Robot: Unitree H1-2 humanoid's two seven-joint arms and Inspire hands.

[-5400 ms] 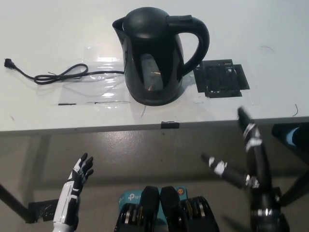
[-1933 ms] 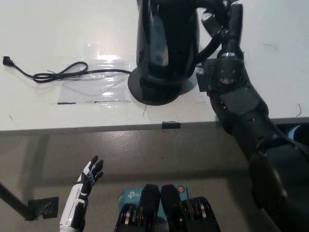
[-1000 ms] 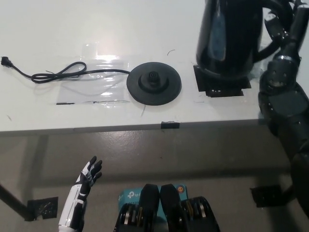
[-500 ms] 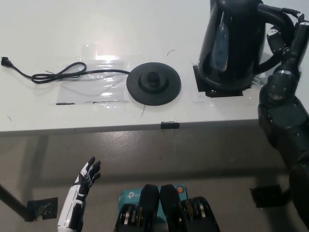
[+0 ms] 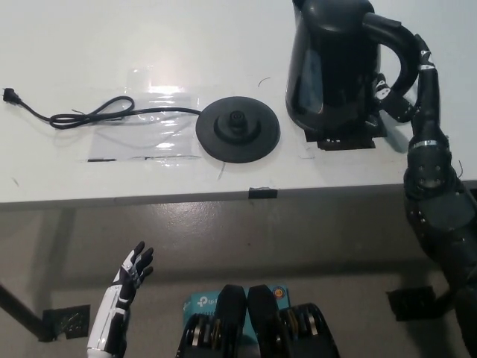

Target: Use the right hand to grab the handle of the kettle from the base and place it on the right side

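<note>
The black kettle (image 5: 332,63) stands upright on the black taped square (image 5: 344,139) at the right of the white table. Its handle (image 5: 401,46) faces right. The round black base (image 5: 238,128) sits bare at the table's middle, left of the kettle. My black right hand (image 5: 414,93) is just right of the kettle at the lower part of the handle. Its fingers (image 5: 427,78) are spread, one reaching toward the kettle body and one pointing up outside the handle loop. My white left hand (image 5: 127,280) rests low at the lower left, below the table edge, fingers apart.
A black power cord (image 5: 89,115) runs left from the base over a clear taped film (image 5: 149,97) to a plug (image 5: 11,95). A small black tape mark (image 5: 262,193) sits on the table's front edge (image 5: 149,198).
The kettle left its base, travelled right in my right hand and now stands on the taped square. My right hand has sunk lower and its fingers have spread off the handle.
</note>
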